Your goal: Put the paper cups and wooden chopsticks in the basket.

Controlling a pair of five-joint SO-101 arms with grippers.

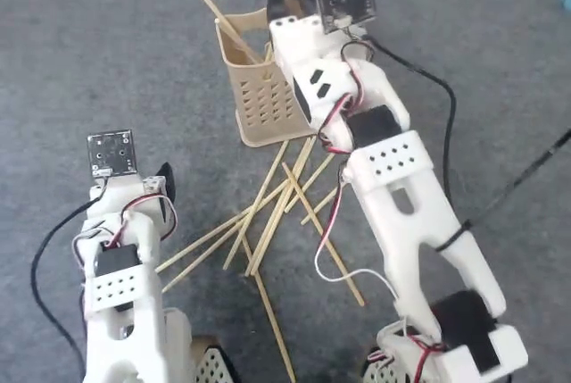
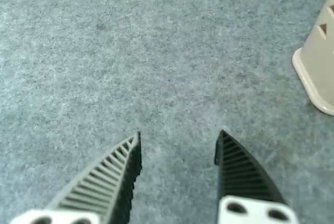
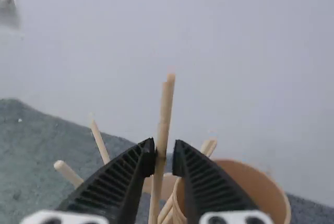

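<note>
Beige basket (image 1: 263, 102) stands on the grey carpet (image 1: 107, 62). Above it hangs the right gripper (image 3: 163, 162), jaws opening around upright wooden chopsticks (image 3: 166, 109). Other loose chopsticks (image 1: 268, 220) lie scattered just beside the basket. Nearby, the left gripper (image 2: 177, 153) hovers over carpet, jaws spread.

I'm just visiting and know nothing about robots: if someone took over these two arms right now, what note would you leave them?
Right gripper: just opening around chopsticks, held over the basket.
Left gripper: open, holding nothing, above bare carpet.
Done: a few sticks lean in the basket.
Left: draw the right gripper away, then gather the loose chopsticks lying crossed on the carpet beside the basket. Paper cups are already in.
</note>
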